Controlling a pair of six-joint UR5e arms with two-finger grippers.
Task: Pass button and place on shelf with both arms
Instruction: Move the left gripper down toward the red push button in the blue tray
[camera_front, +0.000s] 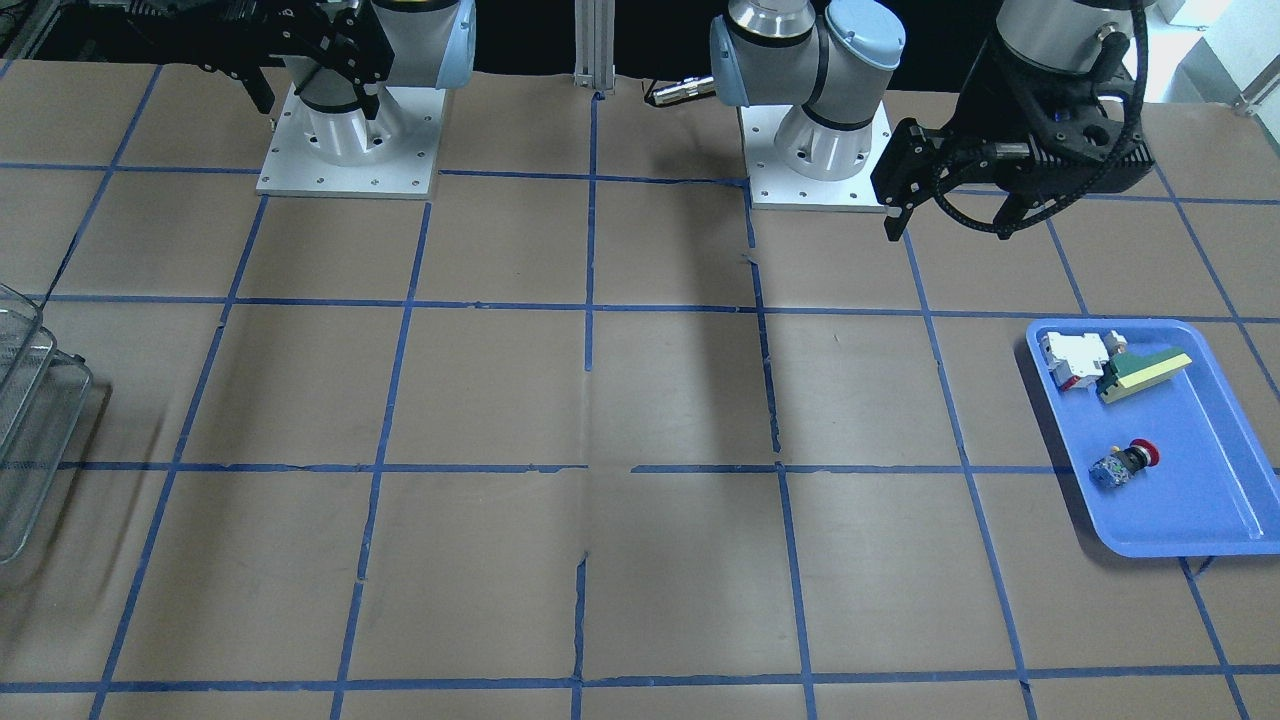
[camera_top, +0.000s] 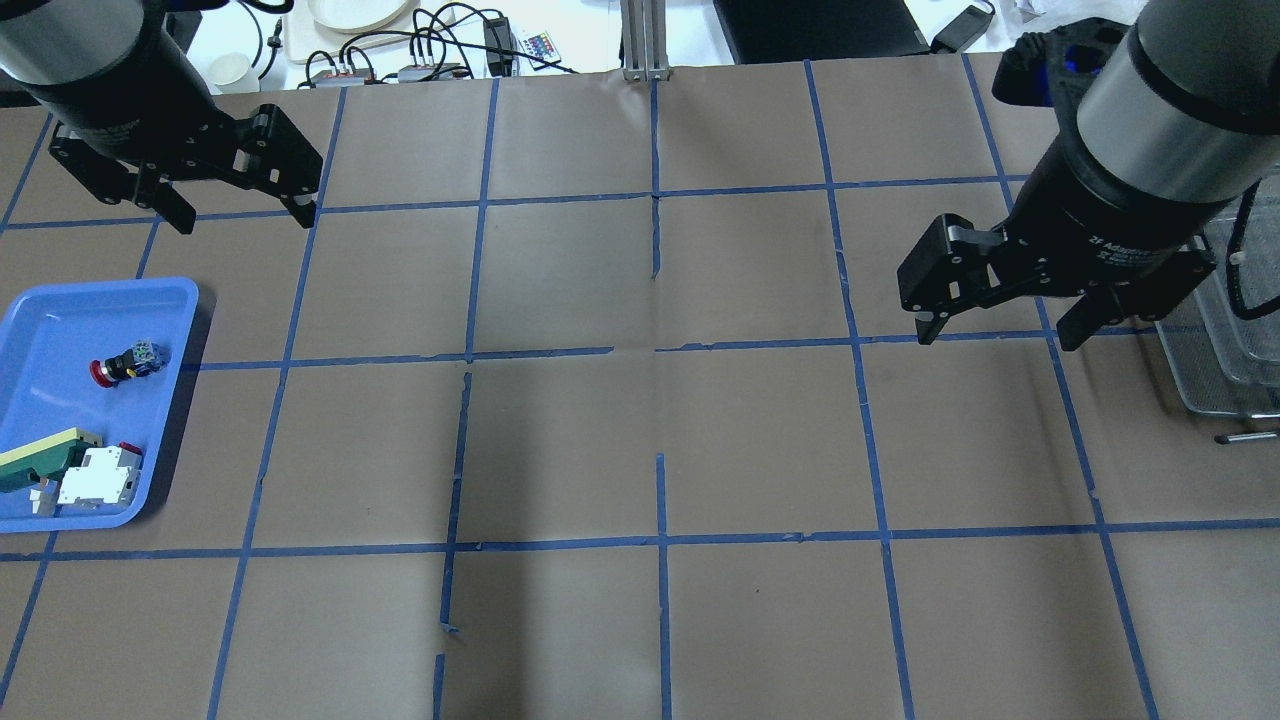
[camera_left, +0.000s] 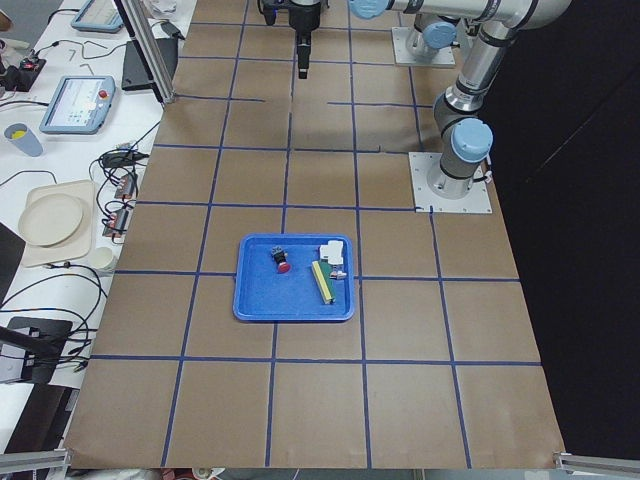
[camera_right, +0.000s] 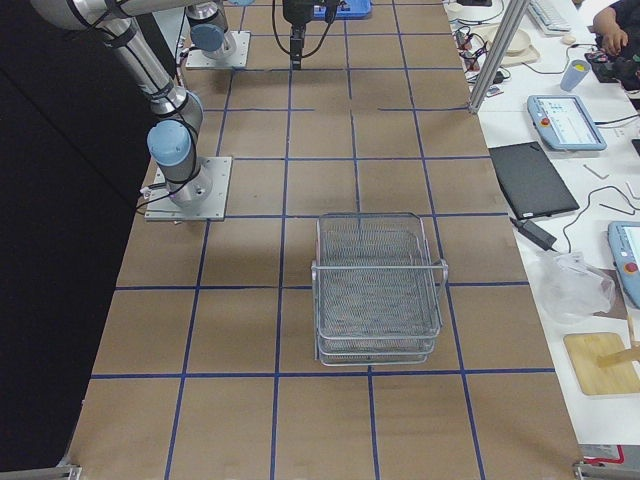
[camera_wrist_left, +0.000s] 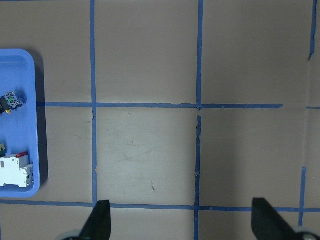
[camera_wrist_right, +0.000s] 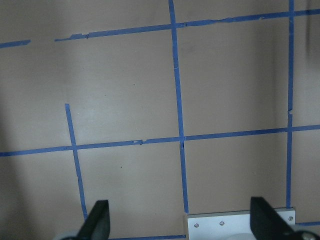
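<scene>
The button, with a red head and pale rear, lies on its side in the blue tray. It also shows in the overhead view and at the left wrist view's edge. My left gripper hangs open and empty above the table, beyond the tray and apart from the button; it also shows in the front view. My right gripper is open and empty, raised beside the wire-mesh shelf. The shelf stands upright at the table's far right.
A white-and-red block and a green-and-yellow wedge lie in the tray's other end. The two arm bases are bolted at the robot's edge. Blue tape lines grid the brown table. Cables and dishes lie beyond the far edge.
</scene>
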